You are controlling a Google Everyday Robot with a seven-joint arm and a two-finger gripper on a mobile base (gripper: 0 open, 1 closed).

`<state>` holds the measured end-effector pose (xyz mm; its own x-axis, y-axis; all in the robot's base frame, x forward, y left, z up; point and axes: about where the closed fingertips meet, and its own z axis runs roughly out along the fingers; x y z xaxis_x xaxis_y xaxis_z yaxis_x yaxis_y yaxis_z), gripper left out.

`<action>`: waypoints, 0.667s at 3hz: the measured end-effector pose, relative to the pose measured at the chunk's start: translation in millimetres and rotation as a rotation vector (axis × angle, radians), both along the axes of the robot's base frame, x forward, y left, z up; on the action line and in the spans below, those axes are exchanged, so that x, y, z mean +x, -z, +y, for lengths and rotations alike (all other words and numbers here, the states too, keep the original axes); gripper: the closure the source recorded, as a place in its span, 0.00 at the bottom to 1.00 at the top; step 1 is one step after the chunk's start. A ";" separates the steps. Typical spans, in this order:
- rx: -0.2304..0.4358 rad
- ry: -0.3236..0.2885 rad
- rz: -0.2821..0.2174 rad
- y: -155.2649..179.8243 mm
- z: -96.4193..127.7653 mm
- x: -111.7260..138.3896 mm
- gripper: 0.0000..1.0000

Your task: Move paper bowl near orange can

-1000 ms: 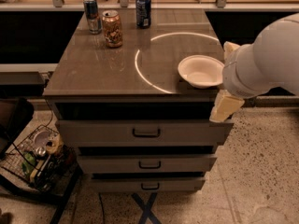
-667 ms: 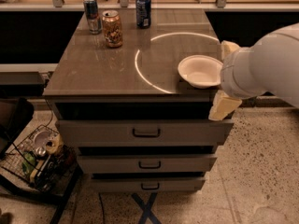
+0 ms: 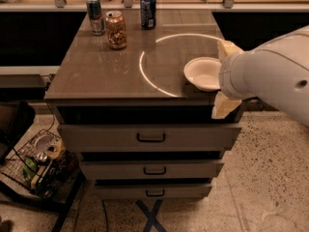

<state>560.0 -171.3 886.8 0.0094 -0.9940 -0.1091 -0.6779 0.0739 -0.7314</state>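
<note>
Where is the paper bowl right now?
In the camera view, the paper bowl sits at the front right edge of the countertop, beside the tool, far from the orange can at back left.

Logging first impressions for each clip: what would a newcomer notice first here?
The big white arm fills the right side, its gripper open around the bowl at the cabinet top's right front edge. Far across, at the back left, stands the orange can, with a silver can and a blue can behind it. A bright ring on the top curves under the bowl.
</note>
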 end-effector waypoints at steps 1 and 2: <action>-0.048 -0.021 -0.002 5.0 -1.6 10.6 0.17; -0.081 -0.033 0.011 12.3 -2.4 18.6 0.41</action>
<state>578.6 -173.7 874.5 0.0413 -0.9987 -0.0288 -0.6871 -0.0075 -0.7265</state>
